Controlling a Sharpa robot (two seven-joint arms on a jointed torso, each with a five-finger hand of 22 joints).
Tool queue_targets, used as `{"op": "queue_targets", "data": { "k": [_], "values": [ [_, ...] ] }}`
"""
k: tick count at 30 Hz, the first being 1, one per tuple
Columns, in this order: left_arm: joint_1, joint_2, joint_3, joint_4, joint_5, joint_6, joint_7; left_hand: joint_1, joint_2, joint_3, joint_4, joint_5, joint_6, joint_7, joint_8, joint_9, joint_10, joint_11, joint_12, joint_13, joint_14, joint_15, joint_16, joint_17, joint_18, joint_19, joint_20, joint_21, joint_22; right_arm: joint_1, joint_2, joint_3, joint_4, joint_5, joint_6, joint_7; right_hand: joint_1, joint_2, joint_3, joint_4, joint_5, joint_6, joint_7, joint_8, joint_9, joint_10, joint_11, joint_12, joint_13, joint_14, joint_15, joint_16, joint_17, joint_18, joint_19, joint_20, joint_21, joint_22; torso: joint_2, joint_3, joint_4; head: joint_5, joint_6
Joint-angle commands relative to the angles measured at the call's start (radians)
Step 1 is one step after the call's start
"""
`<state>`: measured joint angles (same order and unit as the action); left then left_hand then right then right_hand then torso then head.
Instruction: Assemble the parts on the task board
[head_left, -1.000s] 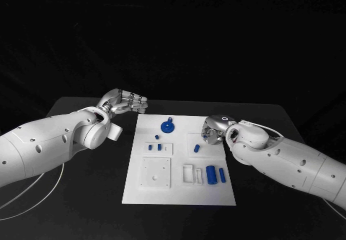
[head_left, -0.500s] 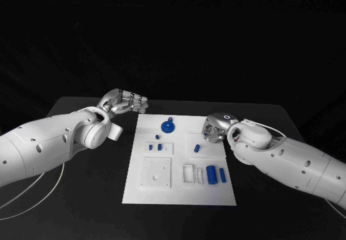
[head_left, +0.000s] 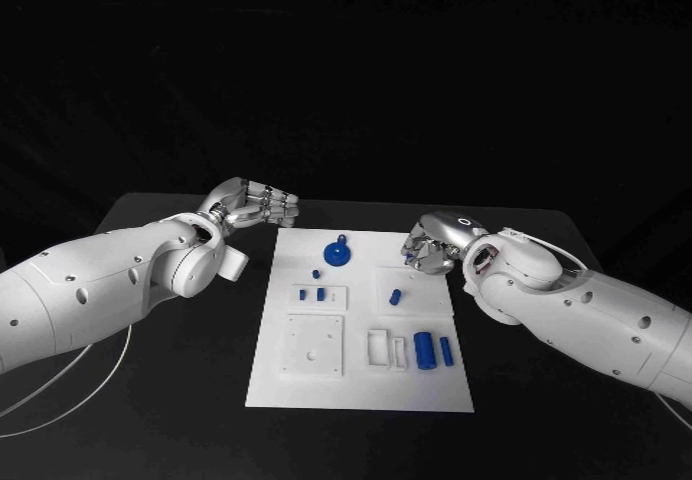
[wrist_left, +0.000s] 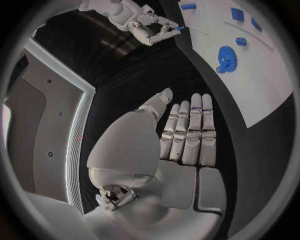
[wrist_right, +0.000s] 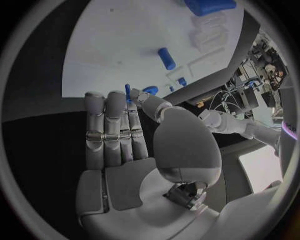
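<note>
Blue peg pinched over the board's right edge

White and matte, the flat board (head_left: 361, 385) lies mid-desk (head_left: 173, 400). The silver right robot hand (head_left: 431, 247) pinches a small blue peg (wrist_right: 128, 91) between thumb and finger, its shape largely hidden; since a second ago it has lifted slightly toward the far edge. The left robot hand (head_left: 257, 207) hovers off the board's far left corner, fingers straight and pressed together, empty. A toothed blue gear (head_left: 336, 252) sits near the far edge.

One task board (head_left: 361, 385), two hands, and perhaps eight blue parts (head_left: 424, 349).
</note>
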<state>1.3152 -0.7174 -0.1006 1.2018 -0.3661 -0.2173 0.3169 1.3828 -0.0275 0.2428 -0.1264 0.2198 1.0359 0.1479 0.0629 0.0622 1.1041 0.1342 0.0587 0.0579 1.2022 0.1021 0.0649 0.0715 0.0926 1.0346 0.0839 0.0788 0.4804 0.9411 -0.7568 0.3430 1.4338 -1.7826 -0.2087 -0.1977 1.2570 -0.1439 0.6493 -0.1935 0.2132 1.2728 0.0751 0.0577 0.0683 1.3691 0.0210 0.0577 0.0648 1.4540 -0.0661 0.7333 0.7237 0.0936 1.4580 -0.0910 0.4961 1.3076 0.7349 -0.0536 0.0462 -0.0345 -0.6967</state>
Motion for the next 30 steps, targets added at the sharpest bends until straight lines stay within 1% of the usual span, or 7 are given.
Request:
{"op": "queue_targets", "data": {
  "k": [1,5,9,15,22,25,30],
  "values": [
    [0.001,-0.001,0.001,0.005,-0.004,0.011,0.006,-0.011,0.003,0.008,0.0,0.002,-0.005,0.0,0.001,0.001,-0.007,0.0,0.001,0.0,-0.007,0.003,-0.004,-0.001,-0.012,-0.007,-0.002,0.001,0.004,-0.001,0.0,0.002,0.028,0.106,-0.06,0.087,0.006,0.01,-0.006,-0.001,0.003,0.007,0.0,0.006,0.001,0.007,-0.002,0.002,-0.001,-0.004,-0.003,0.003,-0.003,0.016,0.018,0.0,-0.01,0.008,0.0,-0.0015,0.0007,0.003,0.003],
    [0.001,-0.001,0.001,0.008,-0.004,0.006,0.008,-0.01,0.003,0.01,-0.001,0.007,-0.005,0.0,0.001,0.0,-0.007,0.001,0.001,0.0,-0.007,0.003,-0.004,-0.001,-0.012,-0.008,-0.002,0.001,0.009,-0.006,0.003,0.004,0.071,0.138,-0.082,0.119,0.008,0.013,-0.014,-0.001,0.007,0.008,0.0,0.006,0.001,0.007,-0.002,0.003,-0.001,-0.003,-0.003,0.001,-0.006,0.016,0.021,0.0,-0.018,0.011,0.0,-0.0017,0.0037,0.01,0.003],
    [0.001,0.0,0.001,0.011,-0.004,-0.008,0.011,-0.017,0.001,0.013,-0.001,-0.004,-0.004,-0.001,0.002,0.001,-0.005,0.0,0.001,0.0,-0.006,0.002,-0.004,-0.001,-0.012,-0.013,-0.001,0.0,0.038,-0.016,0.01,0.004,0.107,0.137,-0.09,0.13,0.007,0.013,-0.014,-0.001,0.007,0.008,0.0,0.006,0.001,0.007,-0.002,0.002,-0.001,-0.003,-0.004,0.001,-0.006,0.016,0.021,0.0,-0.018,0.012,-0.002,-0.0048,0.0051,0.023,0.005],
    [0.001,0.002,0.001,0.023,0.006,-0.06,0.009,-0.02,0.002,0.009,0.005,-0.012,-0.001,-0.002,0.001,0.001,-0.003,-0.001,0.001,0.0,-0.003,0.002,-0.003,0.0,-0.012,-0.009,0.0,-0.004,0.038,-0.027,0.04,0.0,0.135,0.077,-0.092,0.125,0.009,0.014,-0.019,-0.003,0.003,0.011,-0.001,0.007,0.001,0.009,-0.003,0.002,-0.001,-0.003,-0.004,0.002,-0.006,0.016,0.023,0.0,-0.02,0.016,-0.001,-0.0054,0.0012,0.048,0.009],
    [0.001,0.009,0.001,0.029,0.03,-0.09,0.011,-0.021,0.002,0.009,0.008,-0.013,0.001,-0.003,0.002,0.001,-0.001,-0.002,0.001,0.0,-0.003,0.002,-0.004,0.0,-0.012,-0.007,0.0,-0.006,0.036,-0.035,0.084,-0.029,0.143,-0.017,-0.067,0.094,0.008,0.013,-0.014,-0.007,0.002,0.012,-0.001,0.006,0.001,0.01,-0.003,0.002,-0.002,-0.003,-0.004,0.003,-0.006,0.015,0.026,0.0,-0.022,0.023,-0.003,-0.009,-0.0004,0.068,0.008],
    [0.001,0.015,0.001,0.028,0.038,-0.095,0.009,-0.021,0.002,0.009,0.008,-0.013,0.001,-0.003,0.002,0.001,-0.001,-0.002,0.001,0.0,-0.003,0.002,-0.004,0.0,-0.012,-0.007,0.0,-0.006,0.036,-0.037,0.102,-0.047,0.144,-0.044,-0.051,0.085,0.008,0.013,-0.014,-0.008,0.0,0.013,-0.001,0.006,0.001,0.011,-0.003,0.002,-0.002,-0.003,-0.004,0.003,-0.006,0.014,0.026,0.0,-0.025,0.025,-0.003,-0.008,-0.0005,0.068,0.007],
    [0.002,0.021,0.002,0.029,0.044,-0.087,0.004,-0.024,0.003,0.01,0.013,-0.013,-0.001,-0.002,0.001,0.001,-0.003,-0.001,0.001,0.0,-0.007,0.003,-0.004,0.0,-0.012,-0.007,0.001,-0.009,0.03,-0.041,0.13,-0.077,0.139,-0.072,-0.028,0.076,0.008,0.013,-0.014,-0.008,0.001,0.013,-0.001,0.006,0.001,0.011,-0.003,0.002,-0.002,-0.003,-0.004,0.003,-0.006,0.014,0.026,-0.001,-0.029,0.026,-0.003,-0.0109,0.0001,0.075,0.005]
  ]
}}
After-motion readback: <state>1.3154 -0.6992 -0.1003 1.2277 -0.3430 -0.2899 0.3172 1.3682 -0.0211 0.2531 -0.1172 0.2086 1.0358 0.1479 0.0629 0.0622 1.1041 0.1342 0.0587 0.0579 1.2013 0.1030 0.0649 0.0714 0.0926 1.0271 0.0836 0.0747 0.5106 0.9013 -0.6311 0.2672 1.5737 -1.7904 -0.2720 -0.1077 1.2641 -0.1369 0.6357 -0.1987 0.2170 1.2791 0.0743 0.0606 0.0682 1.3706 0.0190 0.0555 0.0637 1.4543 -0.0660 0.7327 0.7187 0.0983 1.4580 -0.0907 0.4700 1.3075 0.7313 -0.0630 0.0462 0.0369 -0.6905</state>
